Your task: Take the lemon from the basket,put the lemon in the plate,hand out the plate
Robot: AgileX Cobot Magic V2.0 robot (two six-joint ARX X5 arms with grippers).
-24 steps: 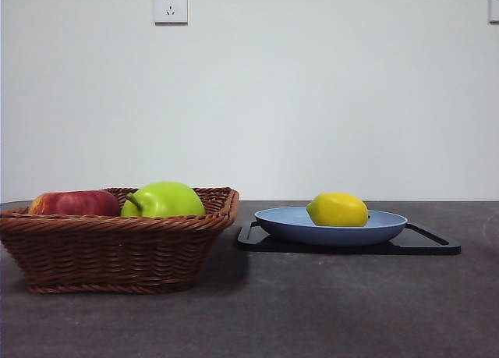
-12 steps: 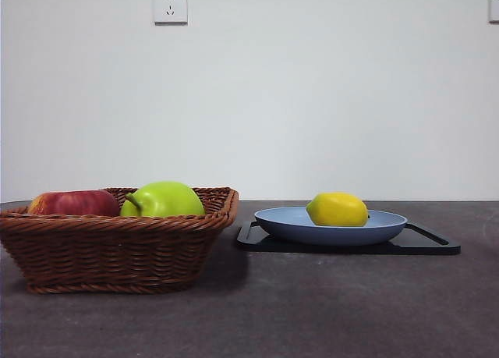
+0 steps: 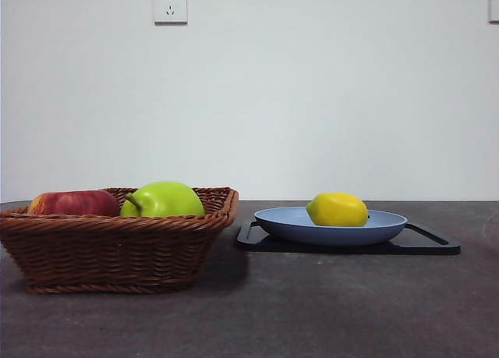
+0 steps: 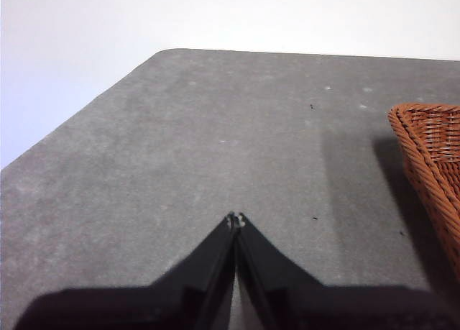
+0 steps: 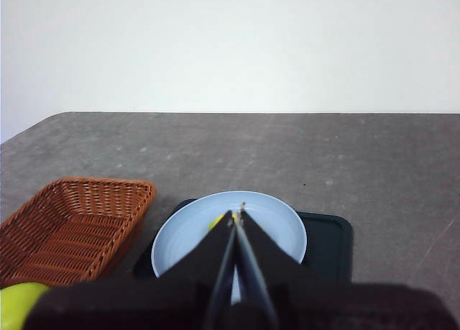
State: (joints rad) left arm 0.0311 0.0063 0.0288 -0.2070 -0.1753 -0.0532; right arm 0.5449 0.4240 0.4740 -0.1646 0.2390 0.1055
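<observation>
Starting at your left in the front view, the basket [image 3: 117, 245] is sitting on the dark tabletop [image 3: 327, 311], and it is holding a red apple [image 3: 74, 203] at its left end with a green apple [image 3: 164, 200] just beside it (its stem is pointing toward the red one). Moving right, a black tray [image 3: 433, 245] is lying flat near the basket, and the plate [image 3: 331, 227] is resting on it. The lemon [image 3: 337, 210] is sitting in the plate, a little right of the plate's middle, with its pointed tip facing left.

Neither arm is reaching into the front view. You are seeing the left gripper [image 4: 236, 219] hanging over bare tabletop, its jaws pressed together at the tips and holding nothing, with one corner of the basket [image 4: 431, 165] showing off to the side. The right gripper [image 5: 236, 216] is hovering short of the plate [image 5: 277, 226], jaws likewise closed tip to tip and empty; a sliver of the lemon [image 5: 217, 221] is peeking out beside them. In that same view the basket [image 5: 72, 226] is lying next to the tray [image 5: 327, 244], and the green apple [image 5: 18, 305] is showing at the edge.
</observation>
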